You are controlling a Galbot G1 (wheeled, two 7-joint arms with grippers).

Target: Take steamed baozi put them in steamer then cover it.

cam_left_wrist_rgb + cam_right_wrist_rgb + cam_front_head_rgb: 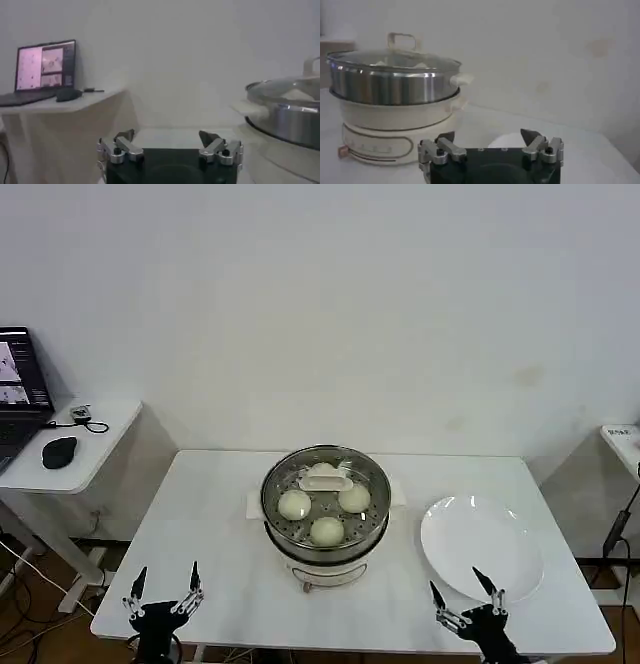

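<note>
Now lid [325, 476] seated on steamer [325, 529] mid-table over four baozi [327, 530]; left gripper [164, 592], right gripper [463, 591] wide, empty at near edge — retreat only, no nudging.

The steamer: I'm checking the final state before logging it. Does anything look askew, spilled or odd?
Nothing looks spilled or askew. The glass lid sits level on the steamer, with four baozi showing beneath it. The white plate lies bare on the table. The left gripper and right gripper hang open near the table's front edge.
</note>
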